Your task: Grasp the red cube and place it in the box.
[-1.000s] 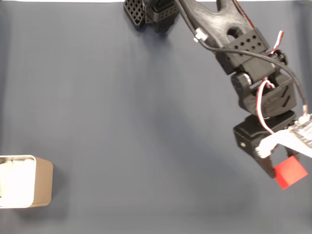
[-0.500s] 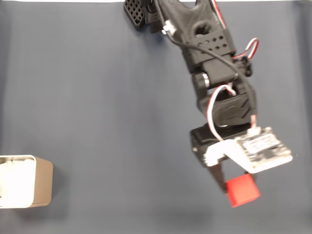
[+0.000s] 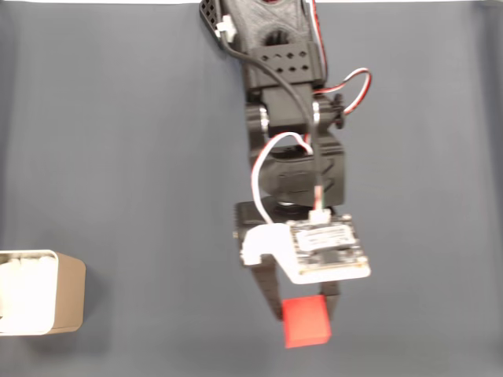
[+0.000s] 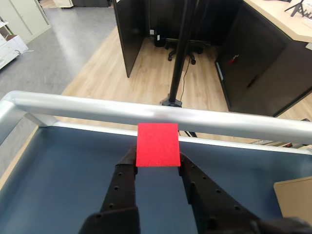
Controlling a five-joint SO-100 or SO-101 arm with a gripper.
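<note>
The red cube (image 3: 306, 321) is held off the dark blue table, clamped between the black fingers of my gripper (image 3: 304, 308), near the bottom middle of the fixed view. In the wrist view the red cube (image 4: 157, 144) sits squarely between the two fingers of the gripper (image 4: 157, 161), which is shut on it. The box (image 3: 41, 292), beige with a white inside, stands at the far left edge of the fixed view, well to the left of the gripper. A tan corner at the right edge of the wrist view may be the box (image 4: 295, 197).
The black arm (image 3: 287, 133) reaches down from its base at the top of the fixed view. A metal rail (image 4: 146, 114) borders the table (image 3: 141, 173) in the wrist view; beyond it lie a wooden floor and dark office desks.
The arm has swung left across the table with the red cube in its grip, from the right edge to about the middle. The box has stayed put.
</note>
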